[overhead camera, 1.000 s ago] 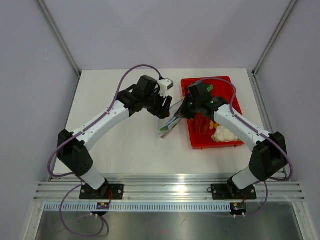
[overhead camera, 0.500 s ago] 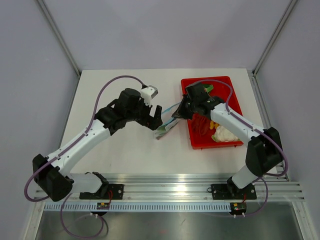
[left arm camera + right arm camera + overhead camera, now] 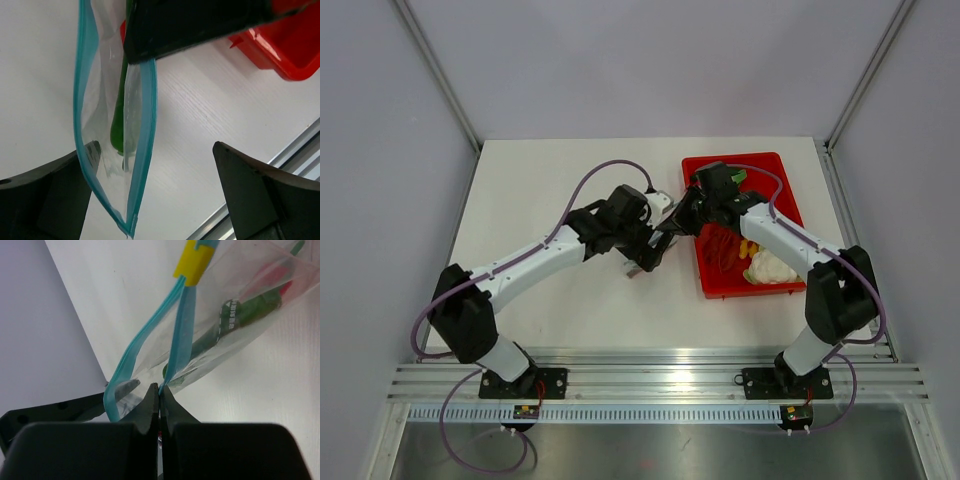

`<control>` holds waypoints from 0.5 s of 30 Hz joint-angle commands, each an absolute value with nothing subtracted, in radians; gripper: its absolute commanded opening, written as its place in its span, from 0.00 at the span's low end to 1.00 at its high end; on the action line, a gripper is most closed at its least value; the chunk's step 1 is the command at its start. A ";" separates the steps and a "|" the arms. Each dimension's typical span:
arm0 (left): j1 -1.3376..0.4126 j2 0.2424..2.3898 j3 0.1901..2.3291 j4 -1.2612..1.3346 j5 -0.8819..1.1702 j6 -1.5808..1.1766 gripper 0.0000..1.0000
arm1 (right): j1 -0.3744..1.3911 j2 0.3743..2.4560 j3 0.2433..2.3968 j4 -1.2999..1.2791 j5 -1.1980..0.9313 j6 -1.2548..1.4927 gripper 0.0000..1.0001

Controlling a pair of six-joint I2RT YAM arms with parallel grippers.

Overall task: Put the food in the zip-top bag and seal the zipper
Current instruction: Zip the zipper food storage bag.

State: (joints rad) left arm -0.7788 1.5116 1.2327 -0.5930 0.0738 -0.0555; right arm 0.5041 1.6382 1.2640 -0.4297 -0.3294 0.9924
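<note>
The zip-top bag (image 3: 102, 100) hangs with its mouth open, and the green and red food (image 3: 250, 307) lies inside it, showing green in the left wrist view (image 3: 119, 115). My right gripper (image 3: 160, 390) is shut on one strip of the light-blue zipper (image 3: 182, 325); a yellow slider (image 3: 194, 260) sits further along it. My left gripper (image 3: 155, 150) is wide open around the bag's mouth end, its two zipper strips (image 3: 149, 110) between the fingers. One left finger (image 3: 90, 152) shows through the plastic. In the top view both grippers (image 3: 655, 252) (image 3: 672, 228) meet at the bag (image 3: 636, 264).
A red tray (image 3: 740, 160) stands right of the bag, under the right arm, holding a white cauliflower (image 3: 770, 265) and other food. The tray's corner (image 3: 295, 60) shows in the left wrist view. The table's near rail (image 3: 300, 150) runs behind the left gripper.
My left arm has swung in from the left and its open gripper now straddles the bag's mouth. My right gripper has kept its hold on the zipper strip, nearly still.
</note>
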 commanded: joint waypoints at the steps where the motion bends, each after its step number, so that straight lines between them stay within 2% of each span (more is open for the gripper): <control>1: -0.779 1.551 1.344 -0.560 0.041 -0.006 0.99 | 0.485 1.654 1.255 -0.342 -0.414 1.066 0.00; 2: -0.779 1.560 1.338 -0.551 0.038 0.017 0.98 | 0.486 1.648 1.253 -0.342 -0.413 1.071 0.00; 6: -0.778 1.555 1.313 -0.531 0.043 0.021 0.63 | 0.474 1.632 1.247 -0.327 -0.434 1.075 0.04; 7: -0.778 1.552 1.312 -0.531 0.046 0.018 0.46 | 0.469 1.629 1.246 -0.316 -0.443 1.072 0.09; 8: -0.778 1.543 1.310 -0.526 0.052 0.020 0.40 | 0.457 1.611 1.243 -0.302 -0.465 1.071 0.19; 9: -0.778 1.537 1.307 -0.526 0.060 0.023 0.33 | 0.448 1.602 1.226 -0.285 -0.478 1.071 0.24; 10: -0.776 1.532 1.307 -0.526 0.087 0.035 0.21 | 0.436 1.589 1.218 -0.256 -0.494 1.071 0.30; 11: -0.773 1.531 1.305 -0.531 0.107 0.043 0.16 | 0.420 1.579 1.213 -0.250 -0.509 1.062 0.36; 12: -0.766 1.522 1.305 -0.535 0.123 0.049 0.08 | 0.388 1.553 1.218 -0.255 -0.535 1.048 0.46; 13: -0.761 1.520 1.305 -0.537 0.152 0.064 0.04 | 0.370 1.539 1.221 -0.273 -0.544 1.004 0.51; 14: -0.758 1.516 1.307 -0.546 0.159 0.067 0.00 | 0.355 1.523 1.223 -0.273 -0.561 0.977 0.53; 15: -0.752 1.506 1.307 -0.548 0.175 0.072 0.00 | 0.321 1.488 1.224 -0.270 -0.572 0.947 0.59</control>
State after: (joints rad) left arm -0.7673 1.5597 1.2961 -0.5758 0.1036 0.0349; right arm 0.3897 1.6016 1.2102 -0.3264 -0.4957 1.0325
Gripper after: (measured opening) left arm 0.016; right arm 0.547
